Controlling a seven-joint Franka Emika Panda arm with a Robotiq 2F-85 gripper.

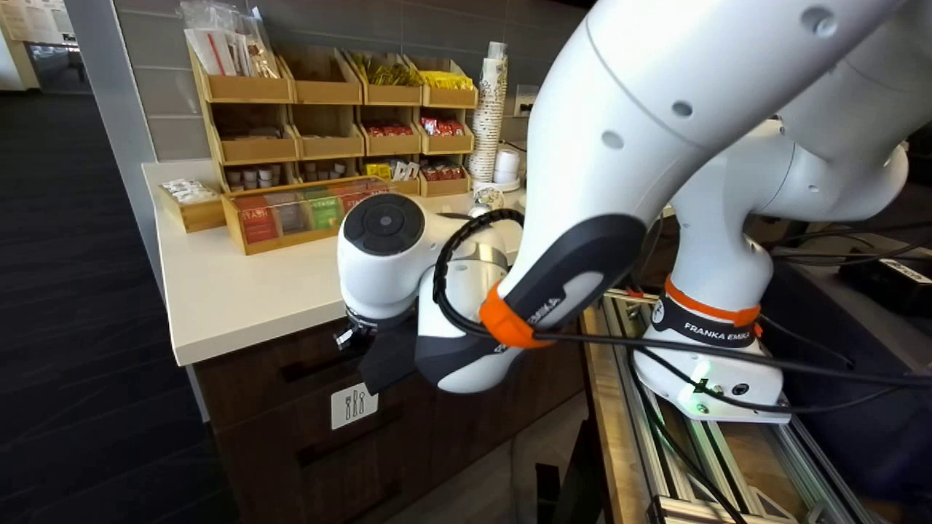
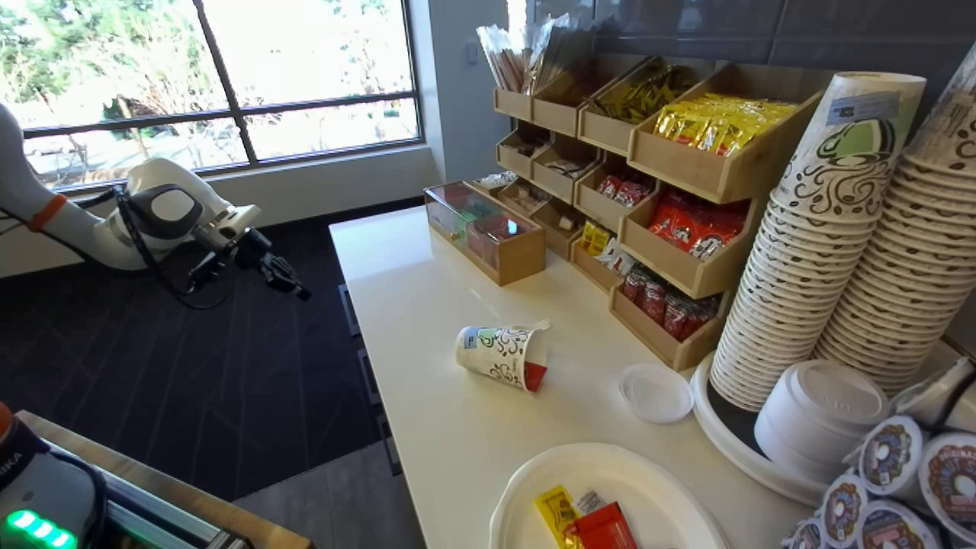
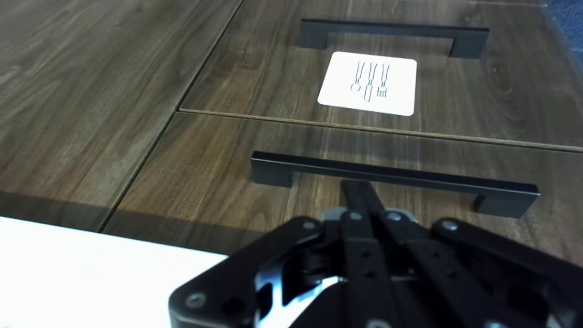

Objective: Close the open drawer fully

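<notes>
The top drawer's dark brown wood front (image 3: 218, 182) fills the middle of the wrist view, with a black bar handle (image 3: 410, 175). It looks flush with the fronts around it. The same front (image 1: 251, 382) shows under the counter in an exterior view. Its white sides and packets do not show, and no open drawer is visible. My gripper (image 3: 357, 187) is shut and empty, its fingertips in front of the drawer by the handle; I cannot tell if they touch. In an exterior view the gripper (image 2: 300, 290) is just off the counter's front edge.
A lower drawer (image 3: 273, 77) carries a cutlery sign (image 3: 369, 84) and another handle (image 3: 396, 31). The white countertop (image 1: 240, 291) overhangs the drawers. On it stand a tea box (image 2: 480, 236), a tipped paper cup (image 2: 492, 354) and a plate (image 2: 511, 496).
</notes>
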